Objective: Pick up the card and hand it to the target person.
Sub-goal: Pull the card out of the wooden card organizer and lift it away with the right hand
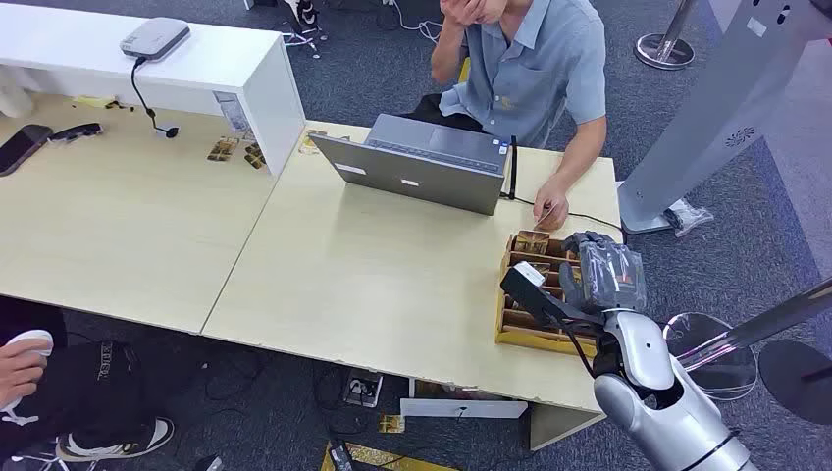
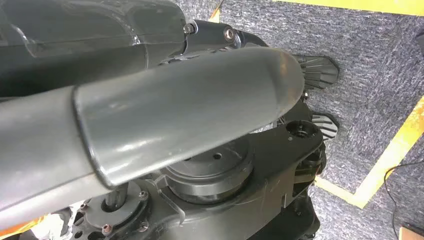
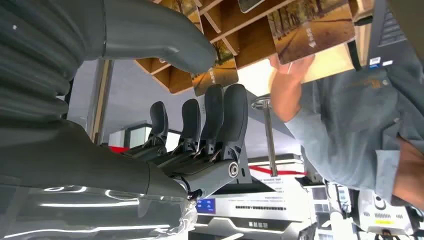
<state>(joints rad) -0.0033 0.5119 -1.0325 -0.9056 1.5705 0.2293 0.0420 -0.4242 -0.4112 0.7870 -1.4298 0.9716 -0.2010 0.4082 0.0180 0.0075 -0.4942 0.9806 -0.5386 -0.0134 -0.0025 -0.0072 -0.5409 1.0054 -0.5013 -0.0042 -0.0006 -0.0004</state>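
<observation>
A: Right hand (image 1: 606, 270), head view: at about 4 o'clock in frame, over the wooden card tray (image 1: 514, 337) at the table's (image 1: 373, 285) near right corner. Silver forearm entering from 5 o'clock.

B: Grip state?

A: Right wrist view: dark fingers (image 3: 220, 117) straight and side by side, thick thumb (image 3: 165, 42) set apart from them, air between. Nothing held. Fingertips just beside the tray's dividers, contact not resolvable.

B: Card location?

A: Cards standing in the tray's compartments. One card (image 1: 533, 241) visible at the tray's far end, 10 o'clock of the hand. In the wrist view, same kind of card (image 3: 310, 31) with a tree-lined-path print, upright in its slot; another (image 3: 215, 75) close by the thumb tip. One held up by the person, others on the table at left.

B: Person?

A: Seated across the table at 1 o'clock in head view, grey-blue shirt (image 1: 540, 69). One of the person's hands (image 1: 549, 210) resting on the table just beyond the tray's far end. Open laptop (image 1: 417, 162) in front of the person, at 10 o'clock of the tray.

B: Left hand?

A: Left wrist view: thick grey thumb (image 2: 190, 117) across the frame, carpet (image 2: 380, 65) behind. Other fingers hidden; open or closed not determinable.
</observation>
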